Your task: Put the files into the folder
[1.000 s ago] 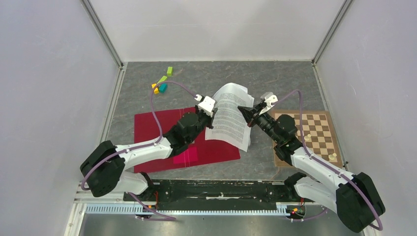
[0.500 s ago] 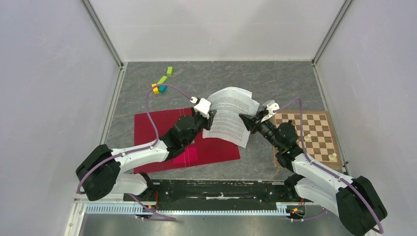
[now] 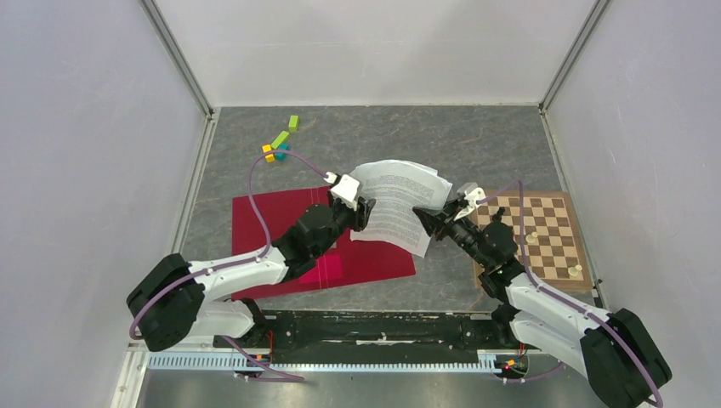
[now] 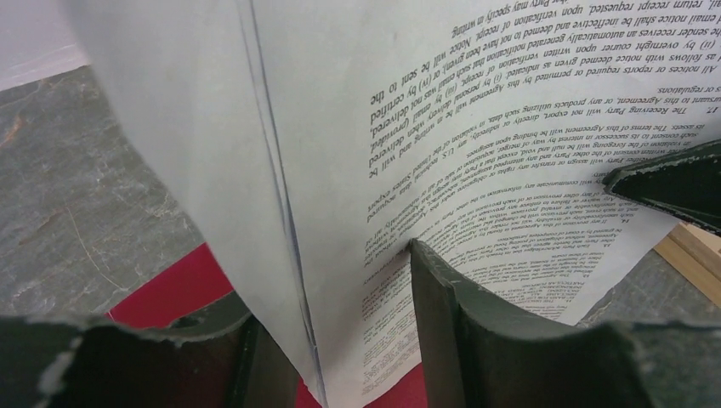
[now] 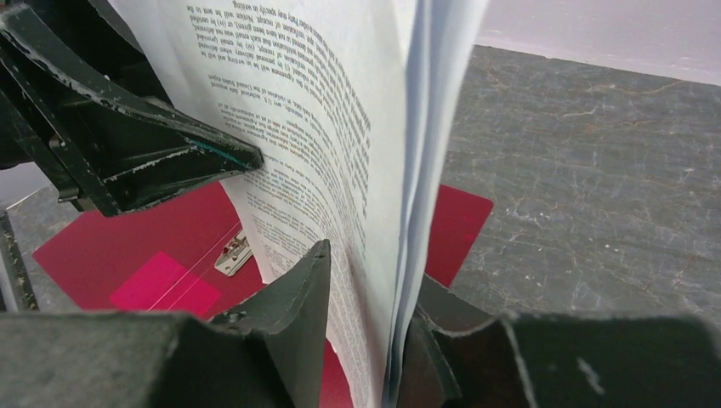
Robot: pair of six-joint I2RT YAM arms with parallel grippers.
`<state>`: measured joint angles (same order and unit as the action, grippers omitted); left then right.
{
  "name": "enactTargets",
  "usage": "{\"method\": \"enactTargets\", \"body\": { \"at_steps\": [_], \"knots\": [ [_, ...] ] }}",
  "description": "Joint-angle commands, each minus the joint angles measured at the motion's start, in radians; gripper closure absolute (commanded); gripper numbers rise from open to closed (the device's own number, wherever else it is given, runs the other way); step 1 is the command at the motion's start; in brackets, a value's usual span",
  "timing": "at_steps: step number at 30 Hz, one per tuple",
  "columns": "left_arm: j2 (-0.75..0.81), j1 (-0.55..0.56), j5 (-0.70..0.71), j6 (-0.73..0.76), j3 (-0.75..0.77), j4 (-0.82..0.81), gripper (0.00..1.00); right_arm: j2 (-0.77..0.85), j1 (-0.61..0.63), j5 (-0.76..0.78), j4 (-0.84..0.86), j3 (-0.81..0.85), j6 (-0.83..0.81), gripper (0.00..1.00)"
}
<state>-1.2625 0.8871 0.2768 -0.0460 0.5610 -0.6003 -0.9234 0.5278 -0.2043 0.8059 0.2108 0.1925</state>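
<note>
The files (image 3: pixel 400 202), white sheets with dense black text, hang bowed in the air between both grippers, their lower left part over the right edge of the folder. The red folder (image 3: pixel 272 225) lies open and flat on the table, with a pink patch (image 3: pixel 321 268) and a metal clip (image 5: pixel 231 253) inside. My left gripper (image 3: pixel 364 212) is opening around the files' left edge; in the left wrist view (image 4: pixel 332 289) the sheets pass between its fingers. My right gripper (image 3: pixel 422 219) is opening around the right edge, and the sheets stand on edge between its jaws in the right wrist view (image 5: pixel 374 268).
A brown chessboard (image 3: pixel 544 234) with a few small pieces lies at the right, just behind my right arm. Coloured blocks (image 3: pixel 279 143) sit at the back left. White enclosure walls stand on three sides of the grey table.
Both grippers have moved a little toward the front, carrying the files along. The sheets now bow upward more than before.
</note>
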Motion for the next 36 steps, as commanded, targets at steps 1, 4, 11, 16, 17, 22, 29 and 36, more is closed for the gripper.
{"method": "enactTargets", "body": {
  "at_steps": [1, 4, 11, 16, 17, 22, 29, 36],
  "knots": [
    [0.048, 0.003, -0.010, -0.072, -0.017, -0.042, 0.46, 0.017, 0.010, -0.028, 0.073, -0.024, 0.017, 0.68],
    [0.067, 0.003, -0.029, -0.080, -0.024, -0.039, 0.43, 0.018, 0.016, -0.039, 0.084, -0.034, 0.019, 0.66],
    [0.088, 0.003, -0.062, -0.092, -0.034, -0.040, 0.39, 0.007, 0.028, -0.068, 0.100, -0.038, 0.022, 0.61],
    [0.085, 0.003, -0.060, -0.109, -0.038, -0.065, 0.39, -0.021, 0.041, -0.075, 0.101, -0.024, 0.019, 0.59],
    [0.086, 0.003, -0.062, -0.116, -0.039, -0.069, 0.39, -0.022, 0.044, -0.075, 0.100, -0.023, 0.018, 0.59],
    [0.073, 0.003, -0.068, -0.129, -0.039, -0.090, 0.39, -0.043, 0.058, -0.065, 0.112, -0.017, 0.021, 0.58],
    [0.090, 0.003, -0.093, -0.149, -0.052, -0.083, 0.38, -0.081, 0.069, -0.050, 0.130, 0.011, 0.023, 0.58],
    [0.110, 0.003, -0.084, -0.139, -0.044, -0.043, 0.37, -0.100, 0.070, -0.051, 0.138, 0.039, 0.018, 0.58]
  ]
}}
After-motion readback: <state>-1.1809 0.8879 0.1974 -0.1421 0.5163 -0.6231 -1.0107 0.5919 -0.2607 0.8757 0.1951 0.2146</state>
